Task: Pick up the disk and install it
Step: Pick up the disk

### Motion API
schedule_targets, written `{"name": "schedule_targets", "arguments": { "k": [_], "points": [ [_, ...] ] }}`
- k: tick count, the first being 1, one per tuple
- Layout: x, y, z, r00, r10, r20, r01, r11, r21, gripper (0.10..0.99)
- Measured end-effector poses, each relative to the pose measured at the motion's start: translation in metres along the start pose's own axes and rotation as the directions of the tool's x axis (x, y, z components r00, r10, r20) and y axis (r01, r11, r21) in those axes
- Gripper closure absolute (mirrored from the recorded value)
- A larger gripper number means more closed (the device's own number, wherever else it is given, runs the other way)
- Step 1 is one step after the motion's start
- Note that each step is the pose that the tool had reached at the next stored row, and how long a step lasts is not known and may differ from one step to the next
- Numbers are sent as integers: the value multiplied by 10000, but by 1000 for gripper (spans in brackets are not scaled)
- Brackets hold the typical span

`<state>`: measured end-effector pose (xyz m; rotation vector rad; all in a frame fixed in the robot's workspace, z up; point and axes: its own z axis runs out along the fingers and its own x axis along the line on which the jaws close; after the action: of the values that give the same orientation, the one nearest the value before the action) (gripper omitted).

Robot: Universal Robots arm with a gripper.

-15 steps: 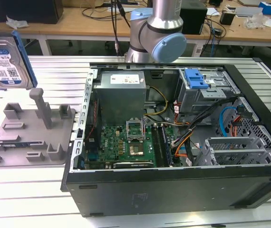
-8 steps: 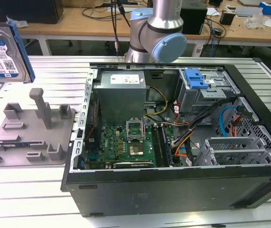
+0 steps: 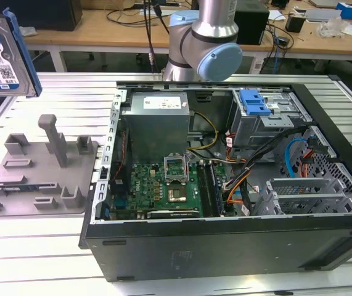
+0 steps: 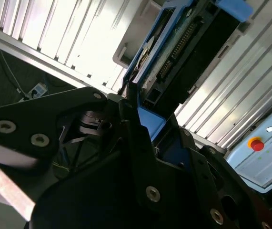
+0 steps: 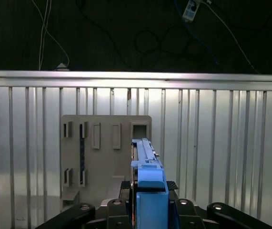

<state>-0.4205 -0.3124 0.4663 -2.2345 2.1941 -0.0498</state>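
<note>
Gripper point(image 5: 147, 190) is half open around the disk point(image 5: 146, 164). In the second wrist view you can see the black fingers point(image 4: 135, 138) holding the blue carrier frame between them. The drive hangs out past the fingertips, connector edge showing.

The disk point(image 3: 2, 57) is up in the air, well above the grey fixture plate point(image 3: 40, 169) and touching nothing else. In the exterior view it's off toward the exterior view's left of the plate, label facing the camera and standing roughly on edge. In the first wrist view it's seen edge-on, lined up over the same plate point(image 5: 105, 152).

The plate lies flat on a ribbed aluminium table point(image 3: 34, 246) and has a few upright pegs and blocks on it. Just beside the plate, on the exterior view's right, is the open computer case point(image 3: 225, 203). It has its motherboard, a grey power supply point(image 3: 157, 120) and cable bundles on show. The arm point(image 3: 203, 37) rises behind the case.

Further back from the plate are wooden benches point(image 3: 102, 31) with loose wires and dark boxes. The second wrist view catches a pale box with a red button point(image 4: 256, 143).
</note>
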Motion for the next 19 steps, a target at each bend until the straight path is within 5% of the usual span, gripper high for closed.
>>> {"name": "schedule_targets", "arguments": {
  "k": [3,13,19],
  "points": [
    [2,-8,-115,10000,0,0,0,10000,-1,722],
    [6,-11,-124,10000,-5,0,5,10000,-1,722],
    [35,-99,-140,10000,-3,0,3,10000,0,722]
  ]
}}
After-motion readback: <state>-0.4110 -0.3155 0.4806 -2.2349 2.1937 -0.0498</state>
